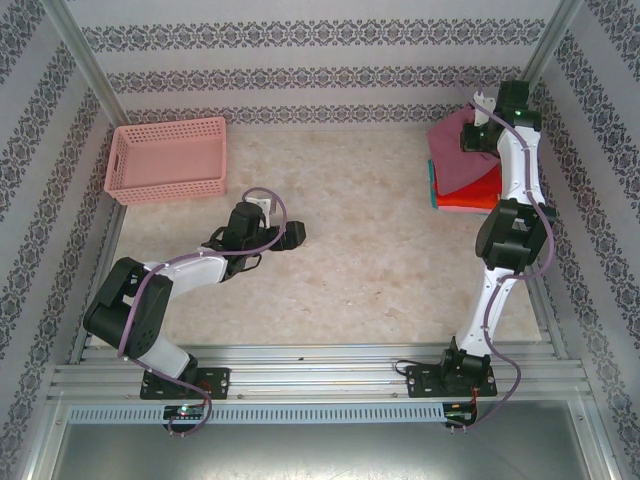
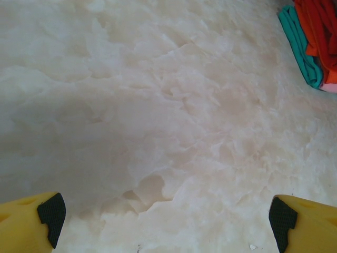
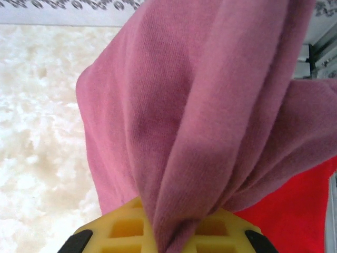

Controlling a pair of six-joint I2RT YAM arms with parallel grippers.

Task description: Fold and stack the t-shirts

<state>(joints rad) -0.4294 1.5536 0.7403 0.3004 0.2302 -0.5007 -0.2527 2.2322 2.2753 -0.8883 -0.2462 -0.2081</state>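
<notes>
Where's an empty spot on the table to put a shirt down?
Biggest bare patch: the middle of the table, between the left fingers and the shirt stack. Also bare along the back wall, between the pink basket and the stack. The far right corner is crowded: the stack, plus the plum shirt pinched in the right fingers.

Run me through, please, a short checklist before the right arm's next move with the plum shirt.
1. Right tool shut on plum shirt: ok.
2. Plum shirt folded flat: not ok; it hangs bunched from the tool.
3. Red shirt, orange shirt and teal shirt piled together at the far right: ok.
4. Left tool open over bare table, apart from the shirts: ok.
5. Plum shirt's hem clear of the red shirt: cannot tell.
</notes>
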